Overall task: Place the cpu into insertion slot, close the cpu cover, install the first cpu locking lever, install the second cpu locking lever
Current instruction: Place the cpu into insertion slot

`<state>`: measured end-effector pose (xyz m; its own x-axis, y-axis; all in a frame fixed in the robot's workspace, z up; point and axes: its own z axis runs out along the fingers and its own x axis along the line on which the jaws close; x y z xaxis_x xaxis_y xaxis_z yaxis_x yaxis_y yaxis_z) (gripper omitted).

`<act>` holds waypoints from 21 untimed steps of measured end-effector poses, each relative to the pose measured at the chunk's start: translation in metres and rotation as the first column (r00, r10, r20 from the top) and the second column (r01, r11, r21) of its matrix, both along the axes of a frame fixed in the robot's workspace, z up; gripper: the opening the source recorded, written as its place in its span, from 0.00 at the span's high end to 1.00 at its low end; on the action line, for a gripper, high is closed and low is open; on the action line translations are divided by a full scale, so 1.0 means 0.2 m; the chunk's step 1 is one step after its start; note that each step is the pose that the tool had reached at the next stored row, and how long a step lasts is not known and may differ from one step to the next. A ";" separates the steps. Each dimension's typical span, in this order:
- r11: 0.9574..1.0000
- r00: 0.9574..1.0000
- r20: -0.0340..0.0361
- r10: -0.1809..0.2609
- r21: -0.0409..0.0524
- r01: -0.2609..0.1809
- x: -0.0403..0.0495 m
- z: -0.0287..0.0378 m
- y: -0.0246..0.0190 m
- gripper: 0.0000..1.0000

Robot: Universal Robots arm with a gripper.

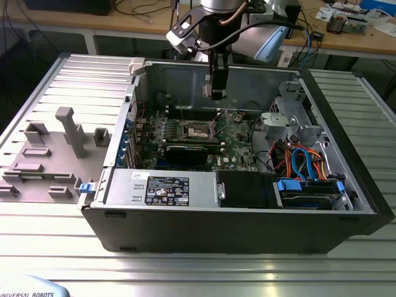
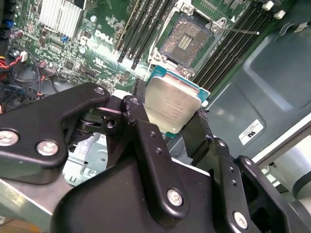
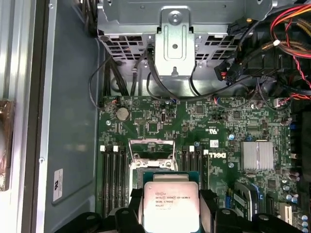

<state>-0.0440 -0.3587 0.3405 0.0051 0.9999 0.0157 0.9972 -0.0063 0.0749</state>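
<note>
The end effector (image 2: 167, 110) had its two black fingers (image 2: 140, 109) closed part-way on the cpu (image 2: 172, 104), pinching it by opposite edges. That grip left the dull silver lid and the whole underside free, probably so nothing but the chip would meet the socket. In the first wrist view the cpu (image 3: 171, 206) lay flat between the fingers (image 3: 210, 201), level with the board and overlapping the near edge of the insertion slot (image 3: 151, 165), so it was held above the slot and not yet seated. In the second wrist view the insertion slot (image 2: 187, 41) lay bare, its dark contact field ringed by bright metal and nothing in it. A thin wire lever (image 2: 238, 31) stood out to one side of the slot, apparently released. At the slot's far edge a silvery frame, which I took for the cpu cover (image 3: 151, 144), seemed swung back, leaving the slot open from above. Long black memory slots (image 3: 112, 179) flanked the insertion slot on the green circuit board (image 3: 160, 121), and a finned heatsink (image 3: 257, 155) sat well apart from it. In the exterior view the end effector (image 1: 216, 86) hung inside the open computer case (image 1: 346, 185), above the insertion slot (image 1: 197, 130). The case lay on its side on the ribbed metal desk (image 1: 185, 272), giving the arm entry from overhead.
</note>
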 end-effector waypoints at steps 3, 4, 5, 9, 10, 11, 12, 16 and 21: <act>1.000 1.000 0.000 -0.002 0.000 0.002 -0.001 -0.004 0.000 0.46; 1.000 1.000 0.000 -0.002 0.000 0.002 -0.001 -0.005 0.000 0.46; 1.000 1.000 0.000 -0.002 0.000 0.002 -0.001 -0.005 0.000 0.46; 1.000 1.000 0.000 0.007 0.000 -0.007 -0.026 -0.028 0.000 0.46; 1.000 1.000 0.000 0.013 0.000 -0.013 -0.034 -0.039 0.000 0.46; 1.000 1.000 0.000 0.020 0.001 -0.020 -0.043 -0.051 0.000 0.46; 1.000 1.000 0.000 0.024 0.001 -0.024 -0.047 -0.059 0.000 0.46; 1.000 1.000 0.000 0.030 0.001 -0.030 -0.050 -0.068 0.000 0.46; 1.000 1.000 0.000 0.030 0.001 -0.030 -0.051 -0.068 0.000 0.46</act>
<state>-0.0541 -0.3587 0.3269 -0.0252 0.9995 0.0165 0.9969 0.0239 0.0748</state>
